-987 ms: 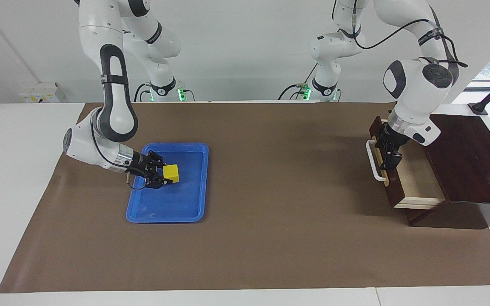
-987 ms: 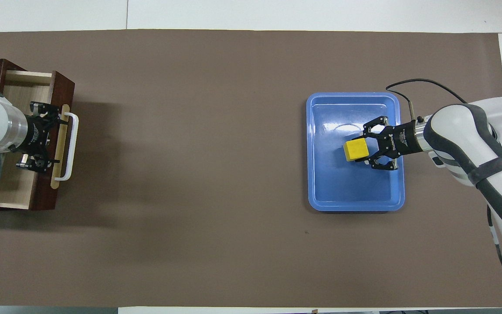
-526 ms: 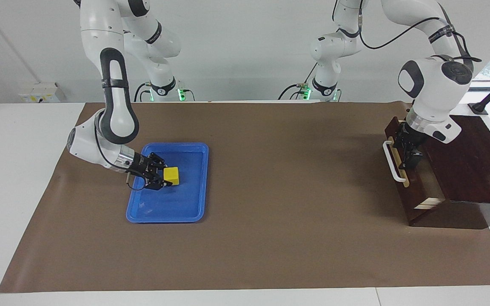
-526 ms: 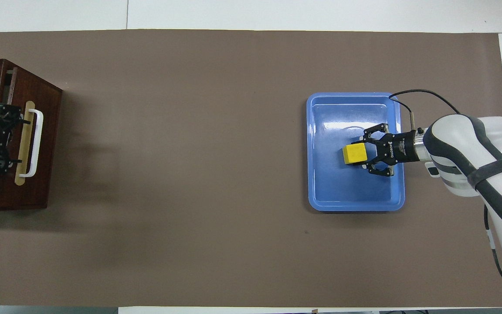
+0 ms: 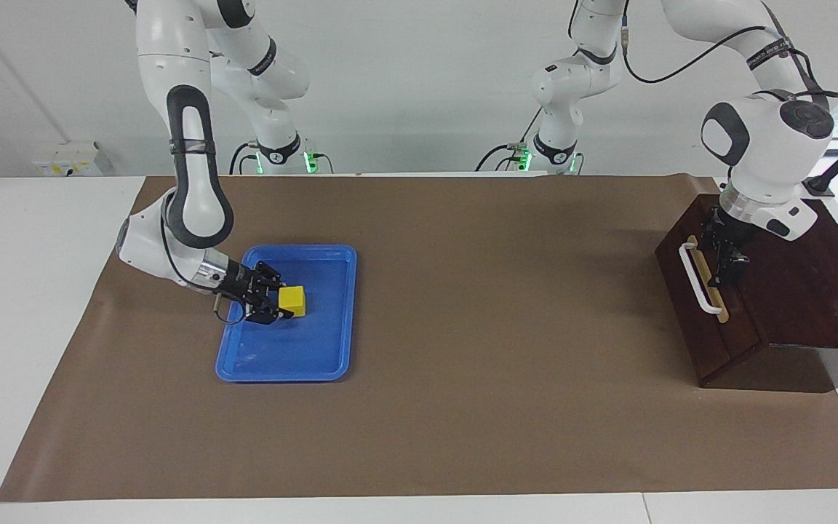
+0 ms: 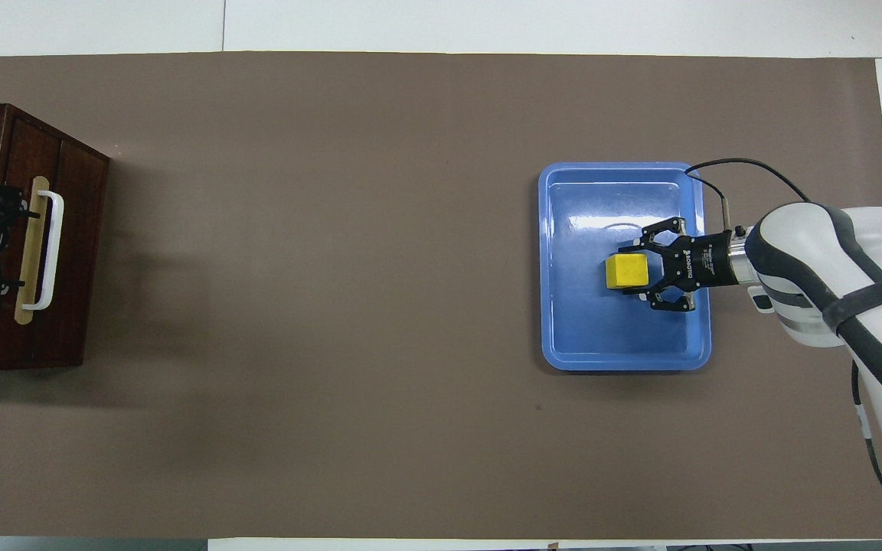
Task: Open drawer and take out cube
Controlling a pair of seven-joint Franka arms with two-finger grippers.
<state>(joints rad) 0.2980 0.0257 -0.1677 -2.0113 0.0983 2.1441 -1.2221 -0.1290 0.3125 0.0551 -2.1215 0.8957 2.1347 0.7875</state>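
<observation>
One cube (image 5: 292, 300) — flat in tray (image 5: 332, 255), edges square to it.

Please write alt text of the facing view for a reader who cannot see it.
The right gripper is at a yellow cube lying in a blue tray toward the right arm's end of a brown-covered table. The left gripper is over the shut drawer of a dark brown box, by its white handle.

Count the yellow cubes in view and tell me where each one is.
1. The cube sits in the blue tray toward the right arm's end of the table, between the right gripper's fingers. The drawer is closed, so more could be hidden inside.
</observation>
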